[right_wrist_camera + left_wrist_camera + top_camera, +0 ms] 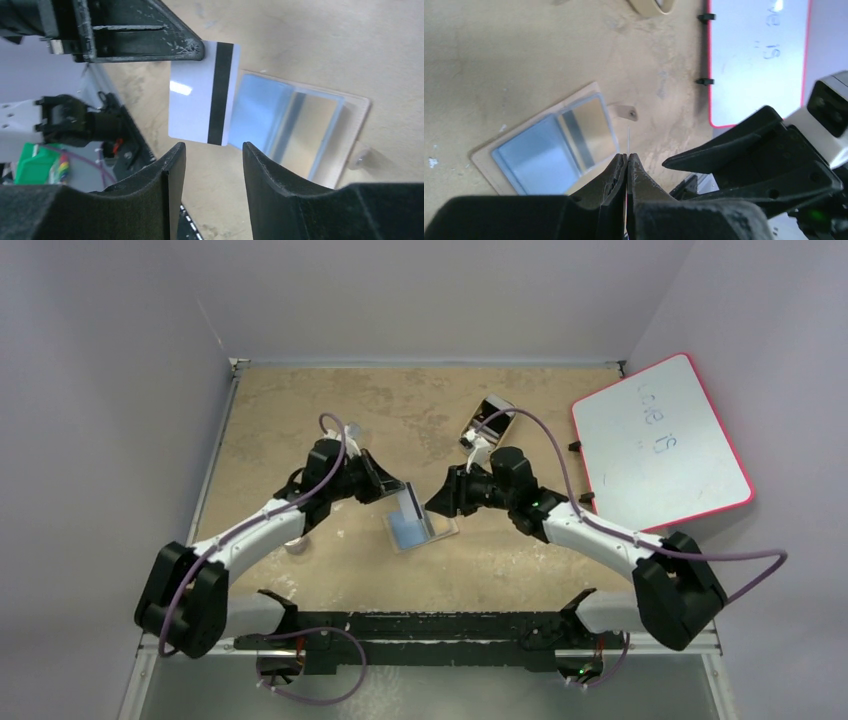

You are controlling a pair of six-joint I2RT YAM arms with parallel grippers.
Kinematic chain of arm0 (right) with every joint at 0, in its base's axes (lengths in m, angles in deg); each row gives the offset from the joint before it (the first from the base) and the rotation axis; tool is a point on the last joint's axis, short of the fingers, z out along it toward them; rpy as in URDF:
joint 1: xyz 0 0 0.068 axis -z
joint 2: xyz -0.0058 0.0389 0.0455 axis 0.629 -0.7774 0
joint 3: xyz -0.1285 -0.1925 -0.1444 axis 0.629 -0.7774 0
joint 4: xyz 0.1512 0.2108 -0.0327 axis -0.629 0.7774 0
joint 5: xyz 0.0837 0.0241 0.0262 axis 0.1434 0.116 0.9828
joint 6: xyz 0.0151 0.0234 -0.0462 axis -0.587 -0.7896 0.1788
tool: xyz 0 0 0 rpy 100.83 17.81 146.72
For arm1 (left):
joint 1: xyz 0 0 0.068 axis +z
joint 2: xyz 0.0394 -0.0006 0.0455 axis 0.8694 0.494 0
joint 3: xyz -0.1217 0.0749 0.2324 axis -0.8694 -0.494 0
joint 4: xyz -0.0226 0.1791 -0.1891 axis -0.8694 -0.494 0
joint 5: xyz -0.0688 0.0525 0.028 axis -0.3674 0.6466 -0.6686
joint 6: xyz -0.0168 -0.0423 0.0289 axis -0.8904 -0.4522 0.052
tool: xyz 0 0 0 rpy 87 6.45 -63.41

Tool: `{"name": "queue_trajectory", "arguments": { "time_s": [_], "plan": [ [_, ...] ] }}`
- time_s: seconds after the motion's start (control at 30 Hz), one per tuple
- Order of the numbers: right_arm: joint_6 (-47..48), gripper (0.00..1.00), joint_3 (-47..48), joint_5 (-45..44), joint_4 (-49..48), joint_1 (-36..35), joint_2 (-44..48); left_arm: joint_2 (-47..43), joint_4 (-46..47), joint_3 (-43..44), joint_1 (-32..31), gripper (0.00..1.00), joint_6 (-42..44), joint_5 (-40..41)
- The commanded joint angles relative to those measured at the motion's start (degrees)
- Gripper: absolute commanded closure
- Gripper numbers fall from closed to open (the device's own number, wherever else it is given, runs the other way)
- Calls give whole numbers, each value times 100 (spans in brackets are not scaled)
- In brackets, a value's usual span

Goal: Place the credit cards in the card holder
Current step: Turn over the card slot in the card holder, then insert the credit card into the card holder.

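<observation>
The tan card holder [432,531] lies open on the table, with a pale blue card [407,533] in its left panel. It also shows in the left wrist view [589,125] and the right wrist view [350,130]. My left gripper [398,490] is shut on a second credit card [197,92], white-backed with a black stripe. It holds the card upright just above the holder; in the left wrist view [628,140] the card shows edge-on. My right gripper [214,155] is open and empty, facing that card from close by, not touching it.
A white board with a red rim [660,440] lies at the right edge of the table. A tan open box lies behind the right arm. A tan raised rim [651,6] shows at the top of the left wrist view. The holder's snap tab [626,111] sticks out sideways.
</observation>
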Motion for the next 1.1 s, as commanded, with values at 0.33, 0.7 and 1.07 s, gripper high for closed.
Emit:
{"name": "queue_trajectory", "arguments": {
  "time_s": [0.33,0.7,1.07],
  "plan": [
    [-1391,45,-628,1755,-2056,686,721,-1536,2264,-925,18,100,-507,-1158],
    [-1730,56,-483,2573,-2944,701,375,-1446,3318,-1112,22,100,-1080,-1433],
    [-2211,79,-534,2798,-3720,694,116,-1394,3562,-1296,22,100,-1208,-1329]
  ]
}}
